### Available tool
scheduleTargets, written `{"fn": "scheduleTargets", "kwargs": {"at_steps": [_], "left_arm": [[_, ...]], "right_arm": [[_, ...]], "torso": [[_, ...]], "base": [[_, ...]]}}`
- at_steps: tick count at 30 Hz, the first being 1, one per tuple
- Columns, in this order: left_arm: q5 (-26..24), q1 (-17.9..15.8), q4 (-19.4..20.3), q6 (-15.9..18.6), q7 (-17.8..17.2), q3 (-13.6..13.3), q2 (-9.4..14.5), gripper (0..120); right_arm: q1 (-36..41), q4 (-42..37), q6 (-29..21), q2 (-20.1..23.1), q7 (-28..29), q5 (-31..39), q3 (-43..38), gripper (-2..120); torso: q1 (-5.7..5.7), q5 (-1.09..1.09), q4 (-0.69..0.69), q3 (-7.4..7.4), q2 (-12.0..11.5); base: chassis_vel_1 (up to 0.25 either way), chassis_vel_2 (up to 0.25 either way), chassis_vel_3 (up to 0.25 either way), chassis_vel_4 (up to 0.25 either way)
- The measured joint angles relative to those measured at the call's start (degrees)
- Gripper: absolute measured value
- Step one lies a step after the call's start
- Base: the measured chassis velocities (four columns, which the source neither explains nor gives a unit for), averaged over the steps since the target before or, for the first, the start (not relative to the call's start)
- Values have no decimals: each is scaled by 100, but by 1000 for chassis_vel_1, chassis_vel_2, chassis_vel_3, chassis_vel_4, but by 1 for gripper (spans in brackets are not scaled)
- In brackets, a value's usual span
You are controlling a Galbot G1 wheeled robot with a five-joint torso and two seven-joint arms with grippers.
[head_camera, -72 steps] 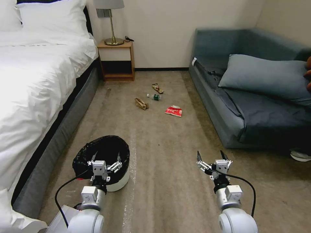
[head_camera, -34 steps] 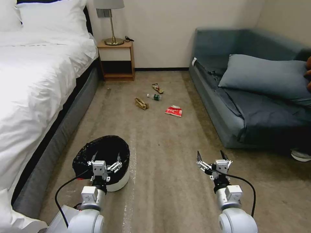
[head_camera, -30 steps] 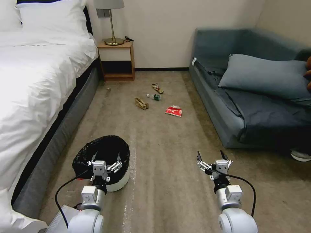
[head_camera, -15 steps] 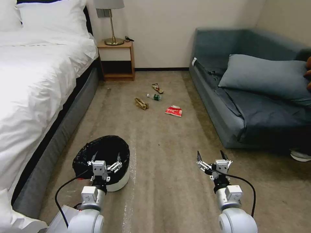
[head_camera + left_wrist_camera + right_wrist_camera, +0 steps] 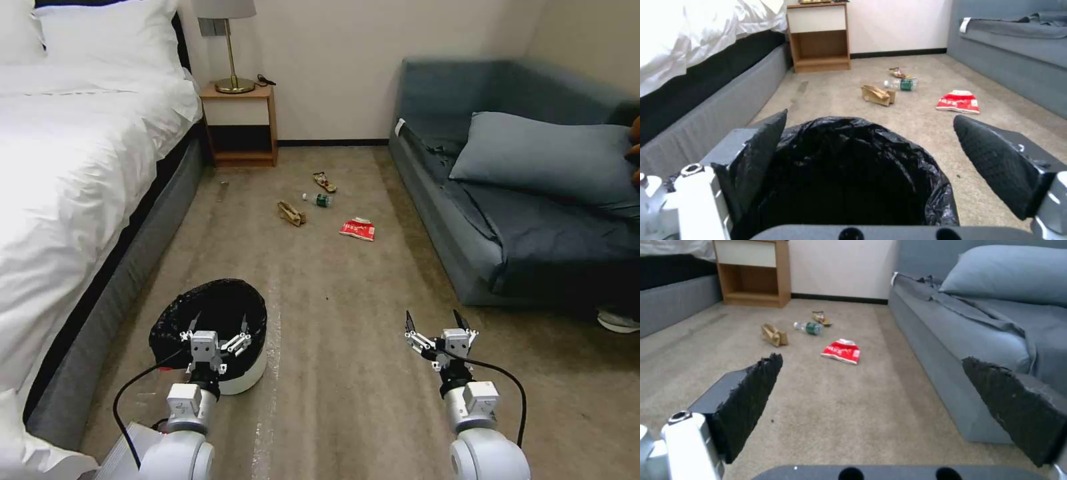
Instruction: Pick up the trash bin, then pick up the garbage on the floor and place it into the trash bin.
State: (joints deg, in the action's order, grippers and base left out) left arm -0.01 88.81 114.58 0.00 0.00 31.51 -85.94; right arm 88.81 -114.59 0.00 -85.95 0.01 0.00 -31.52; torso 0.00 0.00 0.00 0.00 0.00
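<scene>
My left tool (image 5: 218, 331) is wide open, holding nothing, and hangs over the near rim of the bin (image 5: 248, 373). From the left wrist view its two pads (image 5: 766, 140) straddle the black bag opening without touching it, as far as I can tell. Right tool (image 5: 435, 326) is spread just as wide, empty, out over bare carpet (image 5: 347, 373) to the bin's right and well apart from it.

The bin sits on the floor close by the bed (image 5: 73, 173). The trash is farther up the room, between bed and sofa (image 5: 533, 220): the red packet (image 5: 358, 229) nearest me, then the paper bag (image 5: 291, 213), the bottle (image 5: 319, 199) just beside it, and the wrapper (image 5: 325, 181) farthest back, toward the nightstand (image 5: 241, 127).

Compared with the shots from the last couple of seconds, nothing has changed: both arms in the same spots, same opening, the bin and litter unmoved, camera not shifted either.
</scene>
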Motion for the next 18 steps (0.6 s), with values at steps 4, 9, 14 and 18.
{"fn": "scheduleTargets", "kwargs": {"at_steps": [4,9,14,18], "left_arm": [[0,0,0,0,0,0,0,100],[0,0,0,0,0,0,0,100],[0,0,0,0,0,0,0,100],[0,0,0,0,0,0,0,100]], "right_arm": [[0,0,0,0,0,0,0,100],[0,0,0,0,0,0,0,100],[0,0,0,0,0,0,0,100],[0,0,0,0,0,0,0,100]], "torso": [[0,0,0,0,0],[0,0,0,0,0],[0,0,0,0,0],[0,0,0,0,0]], "base": [[0,0,0,0],[0,0,0,0],[0,0,0,0],[0,0,0,0]]}}
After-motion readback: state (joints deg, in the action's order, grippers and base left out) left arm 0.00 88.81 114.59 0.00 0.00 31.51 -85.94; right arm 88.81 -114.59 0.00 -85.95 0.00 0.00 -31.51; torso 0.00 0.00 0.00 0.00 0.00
